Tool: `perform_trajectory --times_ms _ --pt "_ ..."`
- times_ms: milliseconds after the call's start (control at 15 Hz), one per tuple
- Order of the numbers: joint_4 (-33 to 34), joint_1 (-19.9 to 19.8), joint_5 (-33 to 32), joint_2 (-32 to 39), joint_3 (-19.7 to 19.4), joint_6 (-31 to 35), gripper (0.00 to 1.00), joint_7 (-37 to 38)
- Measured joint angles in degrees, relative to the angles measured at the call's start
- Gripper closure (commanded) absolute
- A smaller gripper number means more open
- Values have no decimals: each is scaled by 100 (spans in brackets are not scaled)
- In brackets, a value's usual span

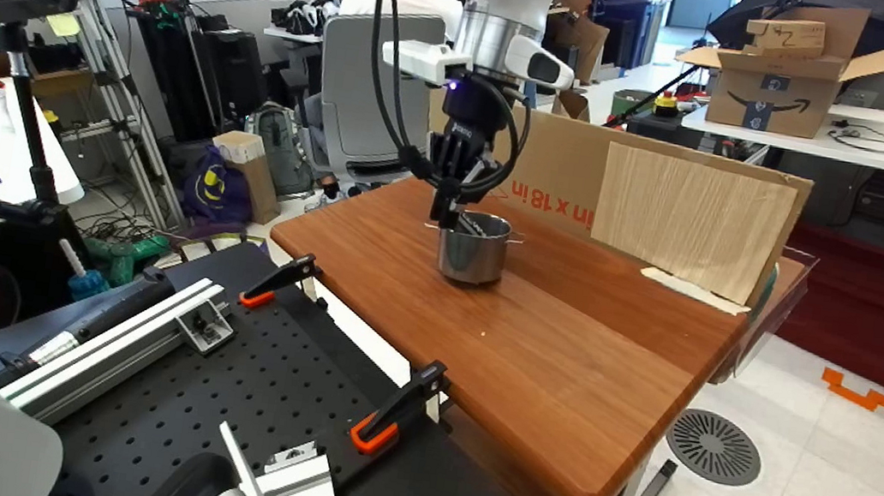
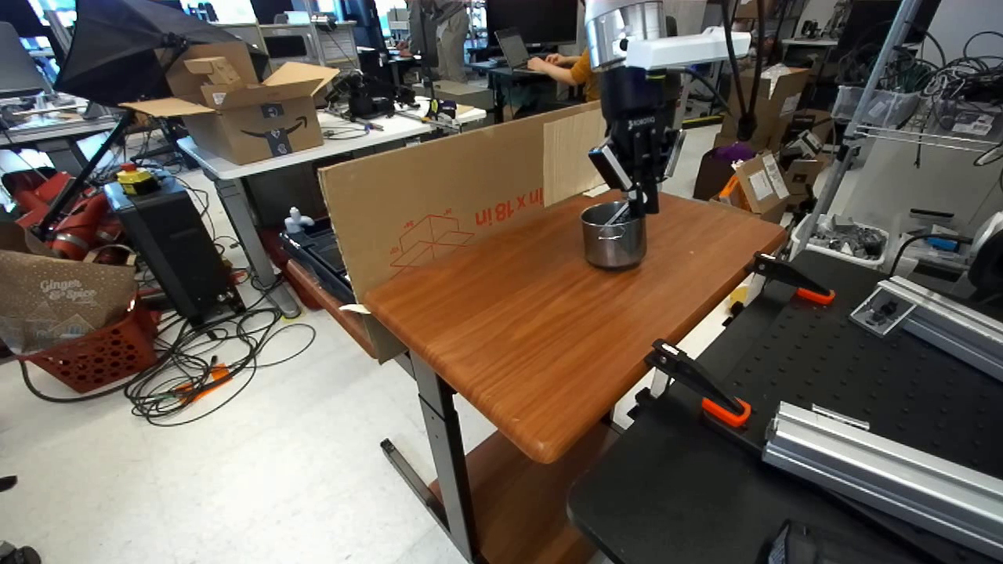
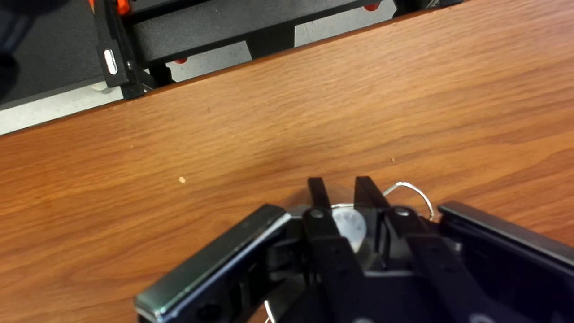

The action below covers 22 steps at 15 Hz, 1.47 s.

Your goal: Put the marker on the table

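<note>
One gripper (image 1: 447, 217) points downward just above the middle of the frame in an exterior view, its tips at the left edge of the rim of a metal pot (image 1: 471, 259). Within the pot's mouth, just right of those tips, a slim dark stick with pale marks, seemingly the marker (image 1: 472, 225), lies tilted, its upper-left end close by the gripper; contact cannot be made out. The pot stands on the reddish-brown table (image 1: 554, 376), which spreads toward the lower right.

In an exterior view with a cardboard sheet (image 2: 462, 188) left of centre, the gripper comes down at upper right and meets the right side of the pot's rim. The stick shows there as a paler streak, slanting from upper right to lower left across the mouth, just left of the tips.

In the wrist view, two fingers (image 3: 318, 194) rise from the bottom, right of centre, their tips narrowly apart. Part of the pot shows through the gap, and its wire handle (image 3: 415, 188) loops out on the right. Whether the fingers grasp the marker or stand loose beside it, I cannot tell.
</note>
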Motion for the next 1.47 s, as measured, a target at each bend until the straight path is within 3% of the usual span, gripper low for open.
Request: perform_trajectory --times_ms 533,1067,1467 --pt "80 0 58 -159 37 -77 95 -14" --pt "18 -4 604 -1139 96 -407 95 -452" --pt "-385 26 830 -1594 307 -401 95 -684"
